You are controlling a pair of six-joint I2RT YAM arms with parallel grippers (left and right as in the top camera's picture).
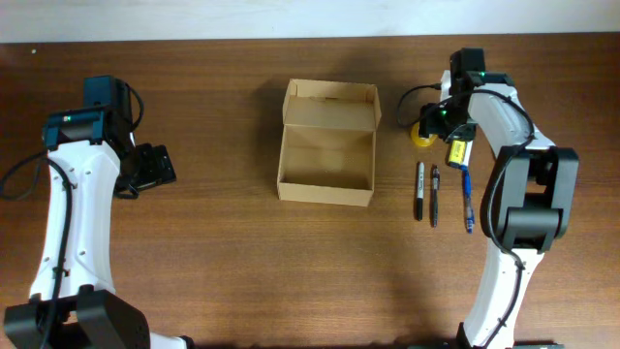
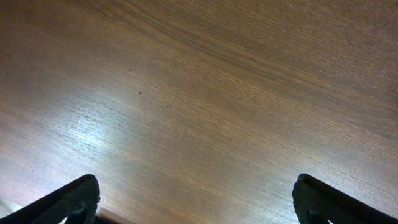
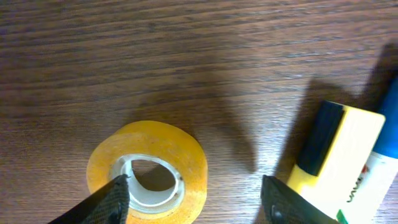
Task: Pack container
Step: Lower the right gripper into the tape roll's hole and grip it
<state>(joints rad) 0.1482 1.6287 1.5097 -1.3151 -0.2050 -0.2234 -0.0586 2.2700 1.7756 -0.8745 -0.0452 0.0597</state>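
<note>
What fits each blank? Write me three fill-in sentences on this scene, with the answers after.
1. The container is ___ inside.
2. The tape roll below the right gripper is coloured ___.
3. The left gripper holds its jaws ___ over the table.
Missing words: empty; yellow; open.

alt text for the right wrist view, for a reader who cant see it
A roll of yellow tape lies flat on the wooden table, the right gripper open over it. A yellow and black block lies to its right, not touching.
</note>
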